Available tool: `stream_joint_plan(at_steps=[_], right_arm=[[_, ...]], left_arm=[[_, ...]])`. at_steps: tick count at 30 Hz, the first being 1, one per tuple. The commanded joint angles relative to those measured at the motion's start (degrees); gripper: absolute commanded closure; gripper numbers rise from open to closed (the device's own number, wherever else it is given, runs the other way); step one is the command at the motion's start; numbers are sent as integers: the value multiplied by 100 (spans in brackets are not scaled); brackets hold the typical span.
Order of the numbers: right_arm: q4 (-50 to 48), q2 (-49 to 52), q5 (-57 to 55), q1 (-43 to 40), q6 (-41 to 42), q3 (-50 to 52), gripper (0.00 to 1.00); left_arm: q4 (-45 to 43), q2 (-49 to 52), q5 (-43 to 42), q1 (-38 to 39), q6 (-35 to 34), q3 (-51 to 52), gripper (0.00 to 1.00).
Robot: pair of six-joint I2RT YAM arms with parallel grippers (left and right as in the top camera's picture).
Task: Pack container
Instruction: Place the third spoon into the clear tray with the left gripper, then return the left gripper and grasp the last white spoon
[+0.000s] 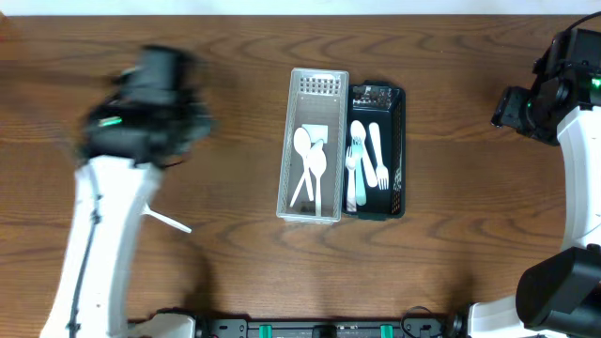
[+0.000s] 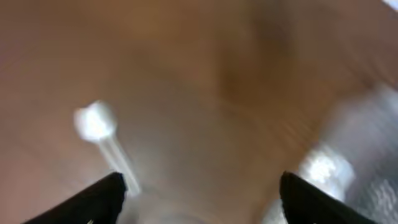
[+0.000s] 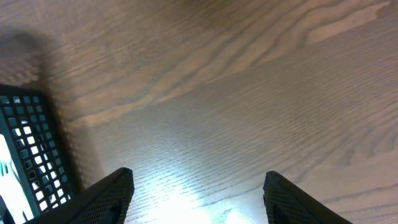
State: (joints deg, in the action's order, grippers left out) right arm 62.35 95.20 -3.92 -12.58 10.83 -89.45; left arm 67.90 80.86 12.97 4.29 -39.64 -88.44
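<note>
A grey plastic bin (image 1: 313, 86) at table centre holds white spoons (image 1: 310, 165). A black mesh bin (image 1: 395, 141) beside it on the right holds white forks (image 1: 366, 160). One white utensil (image 1: 169, 222) lies loose on the table at the left, partly under my left arm; it also shows blurred in the left wrist view (image 2: 102, 134). My left gripper (image 2: 202, 196) is open and empty, above the table left of the bins; its view is motion-blurred. My right gripper (image 3: 196, 196) is open and empty over bare wood at the far right, with the black bin's corner (image 3: 28, 149) at its left.
The wooden table (image 1: 470, 244) stretches wide on both sides of the bins. The right arm's white link (image 1: 582, 178) runs along the right edge. The left arm's white link (image 1: 99, 253) crosses the lower left.
</note>
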Motion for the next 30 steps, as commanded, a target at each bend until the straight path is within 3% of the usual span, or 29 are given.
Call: stream_joint_plan(at_steps=[1, 6, 11, 23, 30], right_arm=[[7, 28, -57, -55, -87, 26, 30], [4, 28, -57, -55, -122, 26, 29], [4, 28, -57, -55, -175, 26, 28], [68, 28, -59, -55, -282, 26, 28], [177, 28, -61, -55, -326, 26, 28]], left_arm=[[330, -55, 197, -966, -1309, 90, 14], [223, 0, -341, -2197, -1276, 557, 12], [-592, 83, -846, -2833, -1126, 1622, 11], [-2385, 715, -988, -2962, -1097, 3748, 9], [-3198, 1436, -1602, -2962, -557, 3974, 9]])
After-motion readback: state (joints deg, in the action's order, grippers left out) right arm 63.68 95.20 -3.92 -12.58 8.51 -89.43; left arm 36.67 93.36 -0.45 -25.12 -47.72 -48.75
